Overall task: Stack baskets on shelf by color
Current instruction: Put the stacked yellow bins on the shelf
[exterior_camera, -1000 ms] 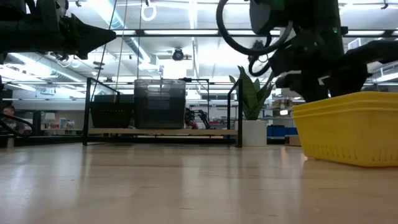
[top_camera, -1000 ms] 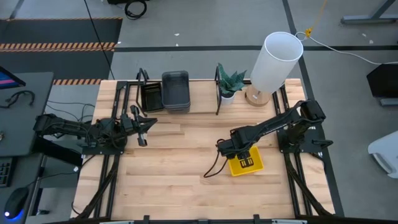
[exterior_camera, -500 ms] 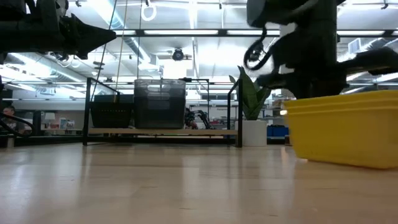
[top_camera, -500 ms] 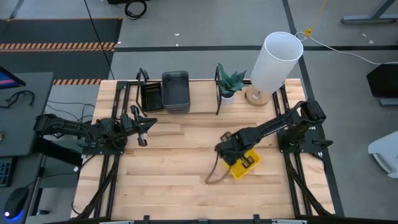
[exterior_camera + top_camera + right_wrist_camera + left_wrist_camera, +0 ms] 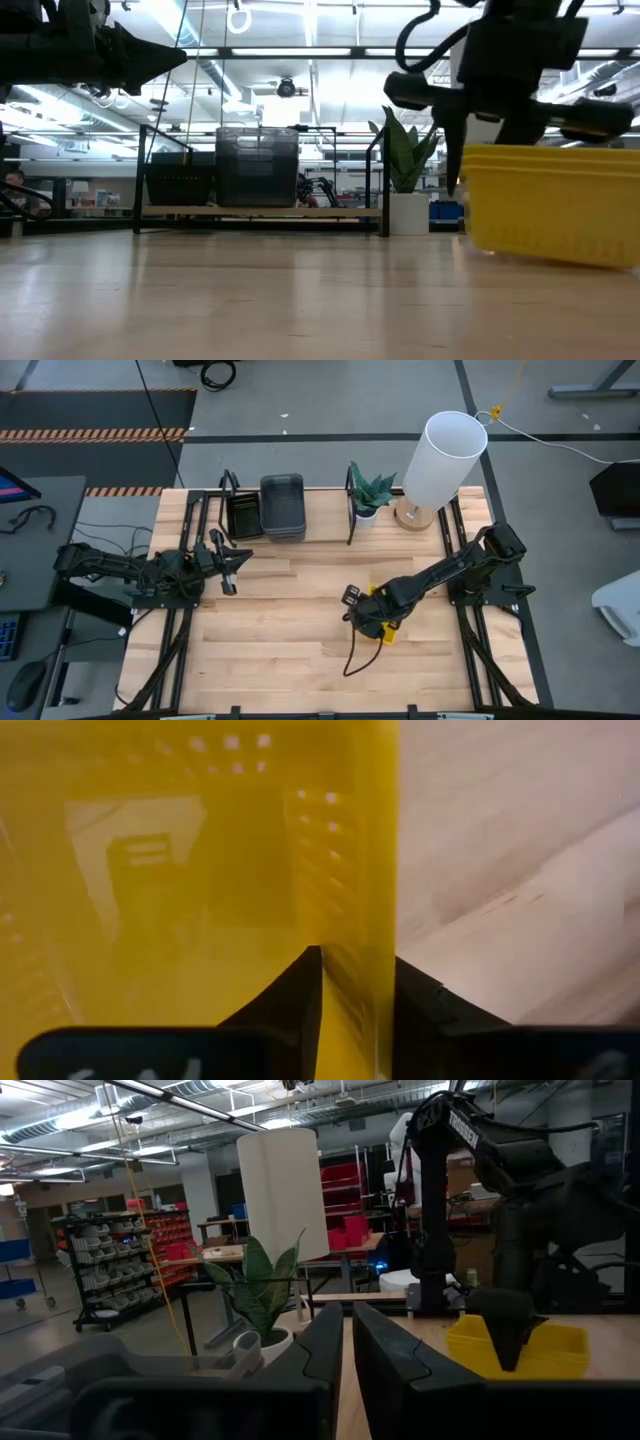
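The yellow baskets [image 5: 386,626], nested in a stack [image 5: 550,205], are right of the table's middle, mostly hidden under my right arm in the high view. My right gripper [image 5: 362,612] is part open around the stack's wall. On the shelf [image 5: 260,211] at the far edge, a black basket [image 5: 243,515] and a dark grey stack [image 5: 283,505] rest on their bottoms. My left gripper [image 5: 228,565] hovers shut and empty at the table's left, above the table. My right gripper straddles the yellow stack's wall [image 5: 365,870] on its side toward the table's left. One finger is inside the basket and one outside [image 5: 447,160]. The fingers come from above, pointing down. The stack sits slightly tilted, its end at the gripper higher; whether it is off the table I cannot tell.
A potted plant [image 5: 368,500] stands just right of the shelf, and a white lamp [image 5: 440,460] stands at the far right. Bare tabletop [image 5: 280,640] lies between the arms and toward the near edge.
My right gripper has moved toward the table's left and a little toward its near edge, turning as it went. The yellow stack has turned about and shifted with it. My left arm has kept still.
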`<state>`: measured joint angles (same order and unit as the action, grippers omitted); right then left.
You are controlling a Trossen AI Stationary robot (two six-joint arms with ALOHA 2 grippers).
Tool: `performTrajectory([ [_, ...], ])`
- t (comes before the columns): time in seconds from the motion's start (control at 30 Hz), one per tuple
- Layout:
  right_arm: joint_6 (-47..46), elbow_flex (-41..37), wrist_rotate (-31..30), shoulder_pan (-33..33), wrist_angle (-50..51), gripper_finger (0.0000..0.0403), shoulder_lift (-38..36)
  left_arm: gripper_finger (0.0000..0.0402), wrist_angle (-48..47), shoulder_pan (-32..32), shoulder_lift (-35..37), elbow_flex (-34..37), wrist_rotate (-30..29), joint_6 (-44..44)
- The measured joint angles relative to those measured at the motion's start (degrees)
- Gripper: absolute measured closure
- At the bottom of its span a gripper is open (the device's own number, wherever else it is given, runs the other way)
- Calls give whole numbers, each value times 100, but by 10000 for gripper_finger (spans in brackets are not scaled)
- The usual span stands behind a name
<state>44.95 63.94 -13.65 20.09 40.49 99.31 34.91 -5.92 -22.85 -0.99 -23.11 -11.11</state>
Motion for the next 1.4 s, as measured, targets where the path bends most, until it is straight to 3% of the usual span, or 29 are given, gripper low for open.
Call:
performTrajectory([
  [0.37, -1909, 425, 243, 154, 34, 299, -292, 364, -1, 1, 0, 0, -1, 0],
  [0.57, -4417, 825, 417, 150, 188, 299, -340, 362, -1, -1, 2, 0, -2, 0],
  [0.83, -7380, 938, 1277, 333, 246, 270, -276, 372, -1, 0, 2, 0, -2, 0],
  [1.17, -8192, 861, 947, 697, 430, 176, -141, 361, -2, 0, 0, 0, -2, 0],
  [1.4, -8238, 850, 1027, 762, 435, 164, 390, 369, -24, -1, -4, 4, -1, 0],
])
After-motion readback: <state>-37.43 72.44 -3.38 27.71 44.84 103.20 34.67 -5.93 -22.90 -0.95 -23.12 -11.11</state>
